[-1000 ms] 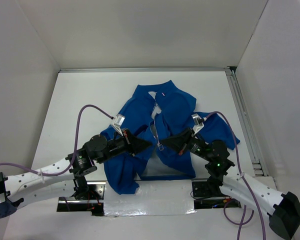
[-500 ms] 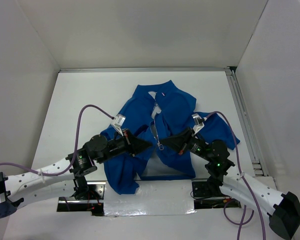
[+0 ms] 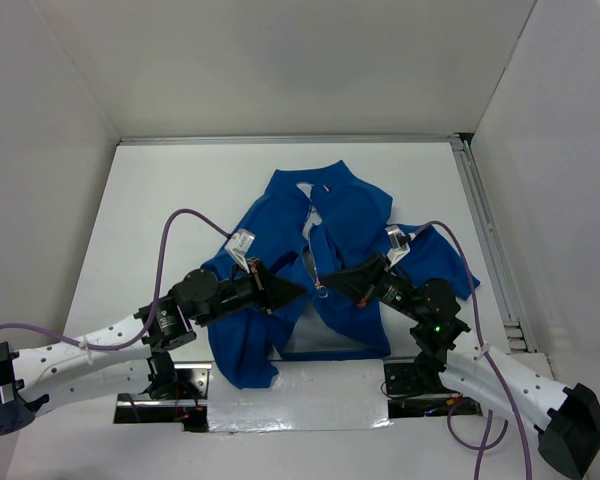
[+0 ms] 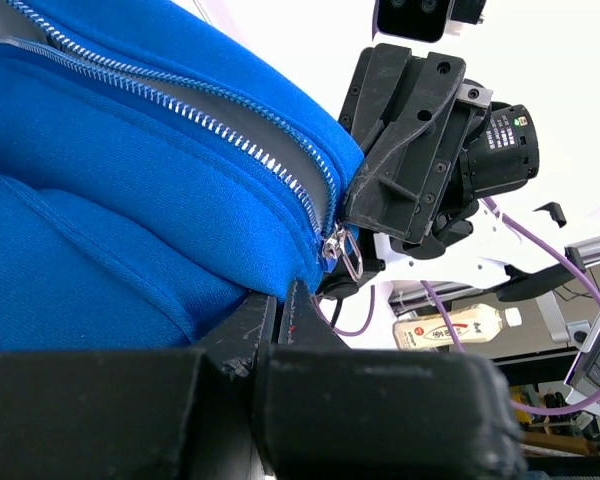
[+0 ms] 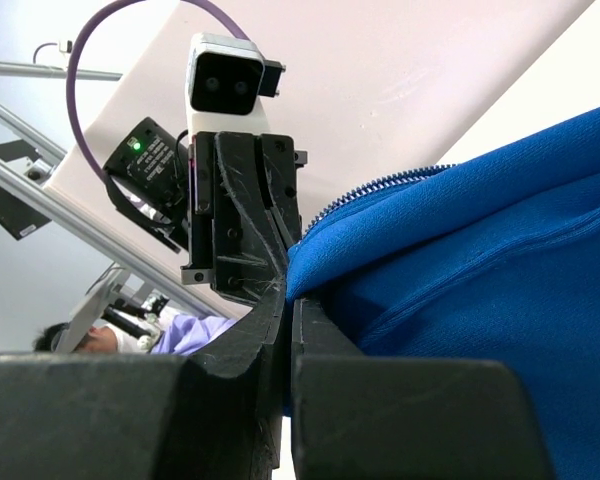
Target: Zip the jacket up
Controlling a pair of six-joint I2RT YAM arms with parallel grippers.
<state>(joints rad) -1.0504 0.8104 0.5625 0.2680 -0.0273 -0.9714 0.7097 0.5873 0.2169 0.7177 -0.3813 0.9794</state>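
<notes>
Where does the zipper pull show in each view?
Top external: pull at centre, low on the jacket front.
Left wrist: pull right of centre, where the zipper teeth end.
Right wrist: not in it.
Shared landmark: zipper teeth, also in top external and right wrist.

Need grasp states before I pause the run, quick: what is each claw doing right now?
Left claw: closed, pinching jacket fabric just below the zipper slider.
Right claw: closed, pinching the jacket's zipper edge.
</notes>
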